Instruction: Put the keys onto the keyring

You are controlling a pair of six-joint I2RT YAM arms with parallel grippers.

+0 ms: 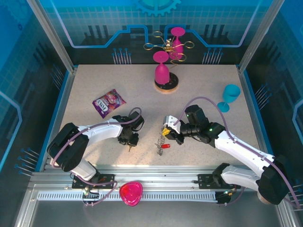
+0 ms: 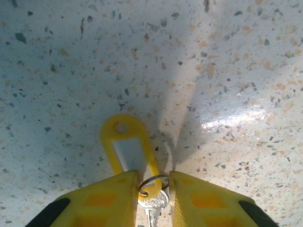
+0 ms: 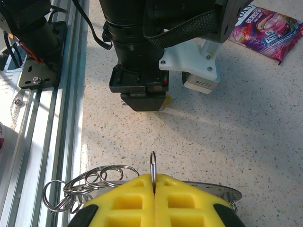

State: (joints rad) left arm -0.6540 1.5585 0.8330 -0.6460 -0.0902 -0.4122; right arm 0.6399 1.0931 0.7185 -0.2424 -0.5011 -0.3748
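Note:
A key (image 2: 152, 204) with a yellow tag (image 2: 129, 150) and a small split ring lies on the speckled table. My left gripper (image 2: 154, 176) points down over it (image 1: 129, 140), its yellow fingers touching the split ring on both sides. The keyring (image 3: 215, 190) is a flat grey metal plate edged with wire loops (image 3: 97, 176). My right gripper (image 3: 153, 177) is shut on one upright loop of it, just right of the left gripper in the top view (image 1: 166, 134). A red key (image 1: 164, 146) tag hangs from the keyring (image 1: 161, 141) there.
A purple snack packet (image 1: 109, 102) lies left of centre. An upturned pink goblet (image 1: 162, 71) stands on a round coaster at the back, a gold wire stand (image 1: 168, 46) behind it. A blue goblet (image 1: 230, 96) is at the right. The aluminium rail (image 3: 47, 118) runs along the near edge.

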